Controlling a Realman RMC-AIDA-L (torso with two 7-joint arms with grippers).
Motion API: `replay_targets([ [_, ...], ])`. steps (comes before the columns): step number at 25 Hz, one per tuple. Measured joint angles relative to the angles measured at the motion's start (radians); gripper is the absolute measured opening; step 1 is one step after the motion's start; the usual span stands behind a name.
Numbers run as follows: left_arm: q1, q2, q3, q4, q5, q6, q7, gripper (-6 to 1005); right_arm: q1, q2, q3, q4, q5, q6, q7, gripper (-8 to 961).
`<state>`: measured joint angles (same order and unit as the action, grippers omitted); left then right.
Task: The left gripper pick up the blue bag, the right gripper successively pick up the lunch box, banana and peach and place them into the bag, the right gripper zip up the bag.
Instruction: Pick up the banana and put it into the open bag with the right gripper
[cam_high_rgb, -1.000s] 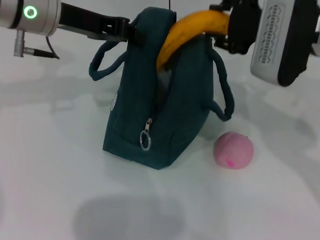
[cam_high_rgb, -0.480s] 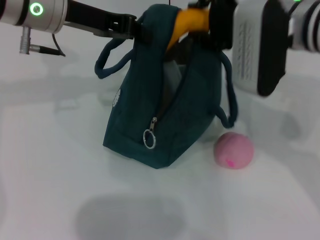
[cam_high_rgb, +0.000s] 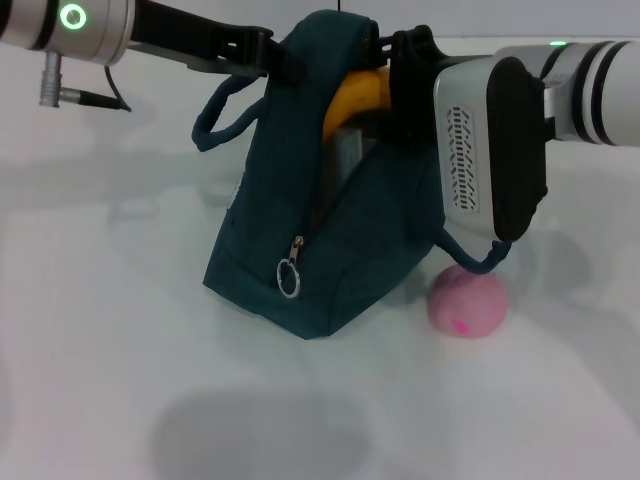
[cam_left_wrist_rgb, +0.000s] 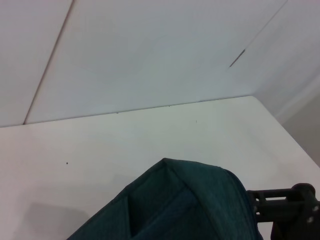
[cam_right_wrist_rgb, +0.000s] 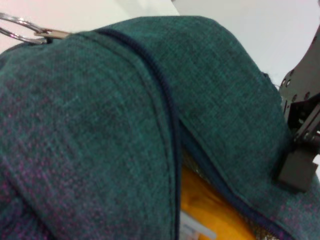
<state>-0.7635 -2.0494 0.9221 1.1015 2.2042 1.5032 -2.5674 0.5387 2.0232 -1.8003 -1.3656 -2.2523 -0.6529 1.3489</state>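
Note:
The blue bag (cam_high_rgb: 330, 230) stands on the white table, its top edge pinched by my left gripper (cam_high_rgb: 272, 55), which is shut on the fabric. My right gripper (cam_high_rgb: 393, 75) is at the bag's open mouth, shut on the banana (cam_high_rgb: 352, 98). The banana's lower part is down inside the bag; its yellow also shows through the opening as the banana (cam_right_wrist_rgb: 210, 205). A pale clear edge of the lunch box (cam_high_rgb: 346, 152) shows inside the opening. The peach (cam_high_rgb: 468, 302) lies on the table just right of the bag, under my right arm. The zipper's ring pull (cam_high_rgb: 288, 279) hangs on the bag's front.
The bag's loop handles hang out to either side, one handle (cam_high_rgb: 215, 120) on the left and the other handle (cam_high_rgb: 470, 258) just above the peach. My right arm's white and black housing (cam_high_rgb: 490, 140) crowds the bag's right side. Bare white table (cam_high_rgb: 120, 330) lies in front.
My right gripper has come down and leftward with the banana, which has sunk from above the bag into its mouth. The left gripper and the peach have stayed put.

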Motion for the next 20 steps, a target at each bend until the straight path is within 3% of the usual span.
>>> replay_targets([
  [7, 0.001, 0.0, 0.0, -0.003, 0.0, 0.0, 0.004, 49, -0.008, 0.001, 0.0, 0.013, 0.068, 0.04, 0.001, 459],
  [14, 0.006, 0.0, 0.002, -0.003, 0.0, -0.002, 0.005, 49, -0.049, 0.003, -0.065, 0.025, 0.091, 0.169, -0.001, 528],
  [20, 0.007, 0.0, 0.004, -0.004, 0.0, -0.003, 0.008, 50, -0.066, 0.001, -0.026, 0.031, 0.206, 0.182, -0.002, 587],
])
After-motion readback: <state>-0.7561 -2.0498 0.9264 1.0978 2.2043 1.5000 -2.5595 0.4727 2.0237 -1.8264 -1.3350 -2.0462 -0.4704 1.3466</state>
